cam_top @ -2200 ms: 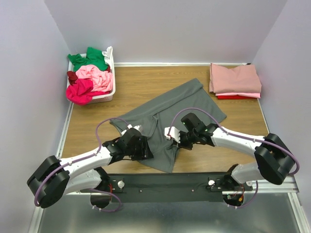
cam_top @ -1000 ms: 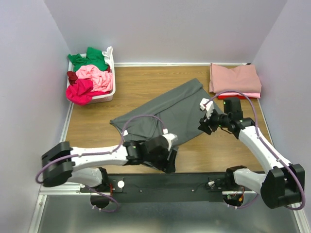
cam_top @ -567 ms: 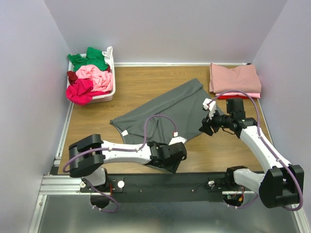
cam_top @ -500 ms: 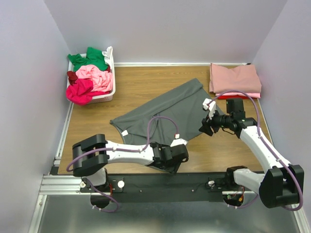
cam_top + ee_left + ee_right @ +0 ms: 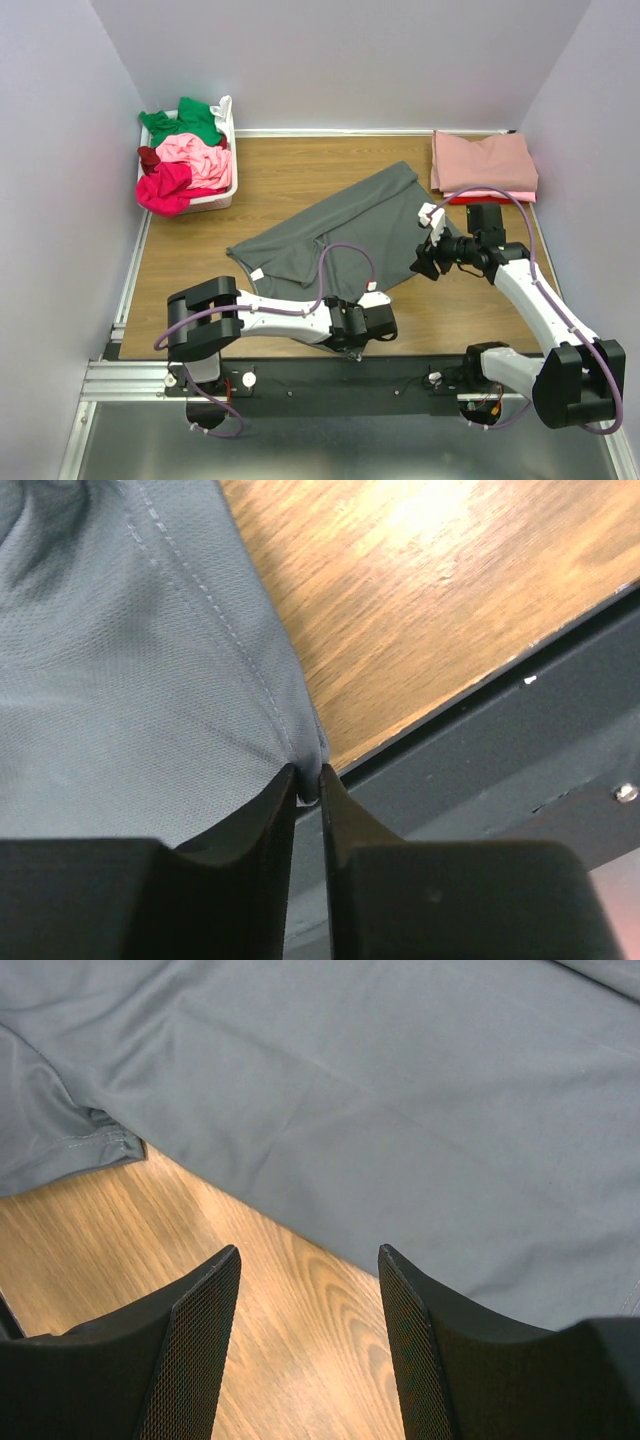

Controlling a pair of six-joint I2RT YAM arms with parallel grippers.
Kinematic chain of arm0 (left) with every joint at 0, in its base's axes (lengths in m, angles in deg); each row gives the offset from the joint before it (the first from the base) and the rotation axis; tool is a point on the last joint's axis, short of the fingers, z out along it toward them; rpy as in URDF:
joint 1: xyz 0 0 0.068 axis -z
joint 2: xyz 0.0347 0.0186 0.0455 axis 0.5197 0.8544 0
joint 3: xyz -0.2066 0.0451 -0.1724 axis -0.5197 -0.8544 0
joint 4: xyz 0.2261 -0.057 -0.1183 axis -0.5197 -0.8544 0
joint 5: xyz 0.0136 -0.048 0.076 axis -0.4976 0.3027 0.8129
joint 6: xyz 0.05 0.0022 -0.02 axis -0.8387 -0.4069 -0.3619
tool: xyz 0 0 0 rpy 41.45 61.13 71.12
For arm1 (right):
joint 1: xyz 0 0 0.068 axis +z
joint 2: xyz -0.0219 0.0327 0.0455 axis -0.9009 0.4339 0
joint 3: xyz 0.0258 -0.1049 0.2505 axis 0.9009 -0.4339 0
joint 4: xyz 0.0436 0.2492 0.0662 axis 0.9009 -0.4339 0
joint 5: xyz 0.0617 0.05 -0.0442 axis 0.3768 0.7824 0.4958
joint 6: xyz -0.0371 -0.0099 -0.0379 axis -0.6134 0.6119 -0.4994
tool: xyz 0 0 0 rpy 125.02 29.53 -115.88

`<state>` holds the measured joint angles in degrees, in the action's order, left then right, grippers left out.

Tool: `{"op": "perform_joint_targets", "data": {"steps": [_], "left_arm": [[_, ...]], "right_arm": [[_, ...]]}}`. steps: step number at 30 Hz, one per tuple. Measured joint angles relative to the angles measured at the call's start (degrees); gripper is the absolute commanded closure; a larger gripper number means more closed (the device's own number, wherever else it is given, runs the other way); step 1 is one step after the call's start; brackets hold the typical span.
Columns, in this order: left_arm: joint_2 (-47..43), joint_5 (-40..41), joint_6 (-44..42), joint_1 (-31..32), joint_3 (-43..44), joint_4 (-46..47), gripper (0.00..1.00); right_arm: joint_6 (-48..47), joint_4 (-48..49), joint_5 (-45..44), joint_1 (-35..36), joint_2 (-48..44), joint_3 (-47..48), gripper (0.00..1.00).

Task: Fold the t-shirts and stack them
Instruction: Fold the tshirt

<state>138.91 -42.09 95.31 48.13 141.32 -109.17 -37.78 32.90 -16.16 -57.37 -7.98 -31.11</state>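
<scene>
Cloth covers the left part of the left wrist view: the left fingers [image 5: 297,788] are pinched almost together on the hem corner of the dark grey t-shirt [image 5: 120,660], right at the near edge of the worktop [image 5: 430,600]. From above, the arm hides that grip, but the shirt shows spread across the worktop's middle. The right fingers [image 5: 222,1275] stand wide apart over the shirt's right edge, holding nothing. A second ago the left fingers were wider and further left; the right arm has kept its place.
</scene>
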Motion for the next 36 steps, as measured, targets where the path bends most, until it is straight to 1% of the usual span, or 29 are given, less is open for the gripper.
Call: {"op": "perform_joint_targets", "data": {"steps": [1, 3, 6, 10, 16, 20, 24, 27, 30, 32, 36], "left_arm": [[0.02, 0.17, -0.13, 0.00, 0.09, -0.20, 0.84], [0.02, 0.48, -0.13, 0.07, 0.11, -0.37, 0.84], [-0.09, 1.03, -0.24, 0.15, 0.11, -0.72, 0.94], [-1.01, 1.53, -0.59, 0.17, -0.57, -1.31, 1.00], [-5.46, 1.46, -1.57, 0.17, -4.83, -0.76, 1.00], [-9.27, 1.09, -1.84, 0.04, -7.37, 0.79, 1.00], [-11.96, 0.74, -1.86, -0.28, -8.31, 1.95, 1.00], [-13.94, 0.31, -1.86, -0.70, -9.22, 2.99, 1.00], [-16.15, -0.11, -1.86, -1.07, -10.58, 4.22, 1.00], [-17.46, -0.46, -1.84, -1.38, -11.85, 5.38, 1.00], [-18.99, -1.29, -1.81, -1.70, -13.27, 6.56, 1.00]], "right_arm": [[0.00, -0.02, 0.04, -0.09, 0.00, 0.00, 0.35], [0.00, -0.04, 0.13, -0.31, 0.02, 0.00, 0.35], [0.00, -0.07, 0.13, -0.31, 0.07, 0.00, 0.36], [-0.04, -0.17, 0.04, -0.70, 0.44, 0.00, 0.35], [-1.11, -1.14, -0.81, -2.67, 2.34, 0.07, 0.35], [-3.02, -3.21, -1.84, -6.12, 7.58, 1.16, 0.35], [-4.42, -5.68, -2.49, -11.37, 11.15, 2.93, 0.35], [-4.57, -6.91, -2.80, -15.28, 14.27, 6.01, 0.36], [-4.20, -7.28, -3.15, -19.19, 19.85, 10.64, 0.39], [-3.76, -7.23, -3.82, -20.55, 22.99, 12.87, 0.42], [-1.86, -7.32, -6.08, -21.29, 29.27, 16.65, 0.45]]}}
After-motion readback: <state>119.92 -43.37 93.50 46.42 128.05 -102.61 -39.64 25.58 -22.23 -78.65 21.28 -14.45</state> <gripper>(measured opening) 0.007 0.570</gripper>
